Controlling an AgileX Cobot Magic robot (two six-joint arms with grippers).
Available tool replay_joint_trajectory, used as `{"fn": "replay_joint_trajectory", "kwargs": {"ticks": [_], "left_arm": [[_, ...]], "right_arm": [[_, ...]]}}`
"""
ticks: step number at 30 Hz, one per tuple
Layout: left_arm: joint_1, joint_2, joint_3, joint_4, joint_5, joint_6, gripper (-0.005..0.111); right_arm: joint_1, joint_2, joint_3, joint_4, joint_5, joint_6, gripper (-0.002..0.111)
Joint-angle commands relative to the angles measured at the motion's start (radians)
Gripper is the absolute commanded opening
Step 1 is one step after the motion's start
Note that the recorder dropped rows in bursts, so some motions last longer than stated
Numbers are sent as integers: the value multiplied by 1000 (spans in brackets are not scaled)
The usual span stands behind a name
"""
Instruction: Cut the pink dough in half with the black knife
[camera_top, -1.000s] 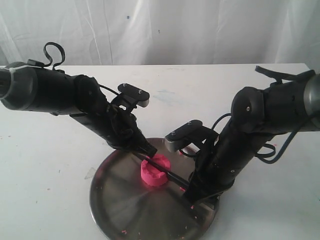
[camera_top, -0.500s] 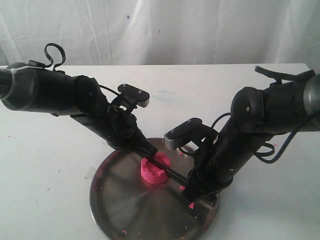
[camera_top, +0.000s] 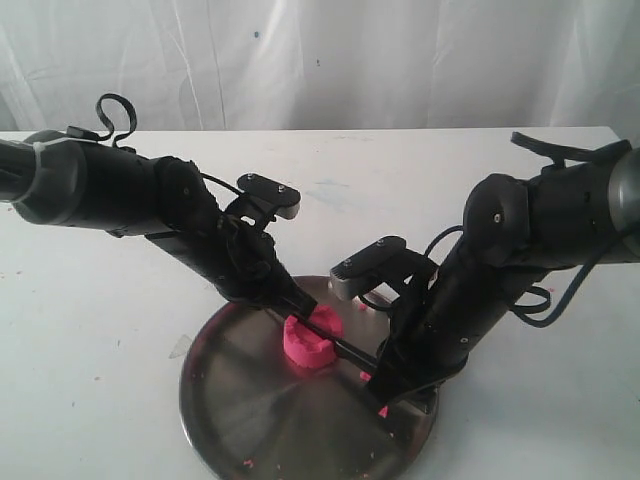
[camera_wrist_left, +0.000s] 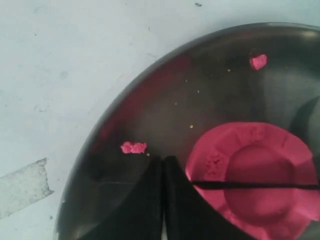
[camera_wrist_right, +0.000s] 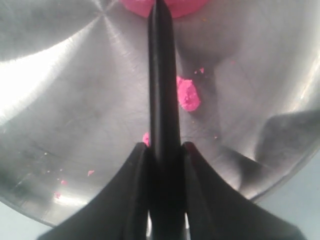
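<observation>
The right claw (camera_wrist_right: 165, 147) pinches the black knife (camera_wrist_right: 161, 75) by the handle, plain from its own wrist and the exterior view, while the left claw (camera_wrist_left: 163, 160), pressed together, sits at the rim of the pink dough (camera_wrist_left: 260, 165), that wrist also showing the blade across it, twelve o'clock of centre on the steel plate (camera_top: 240, 400).

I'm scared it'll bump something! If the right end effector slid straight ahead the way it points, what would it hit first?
The right end effector would likely meet the steel plate first, under the black knife it grips; depth is unclear.
</observation>
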Motion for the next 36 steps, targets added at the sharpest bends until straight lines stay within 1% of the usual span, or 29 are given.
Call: {"fn": "replay_joint_trajectory", "kwargs": {"ticks": [1, 11, 27, 36], "left_arm": [[-2, 20, 4, -4, 23, 3, 0], [-2, 20, 4, -4, 29, 3, 0], [-2, 20, 4, -4, 29, 3, 0], [-2, 20, 4, -4, 26, 3, 0]], "right_arm": [[0, -1, 27, 6, -61, -10, 0], [0, -1, 58, 20, -111, -10, 0], [0, 70, 58, 38, -126, -10, 0], [0, 70, 58, 38, -126, -10, 0]]}}
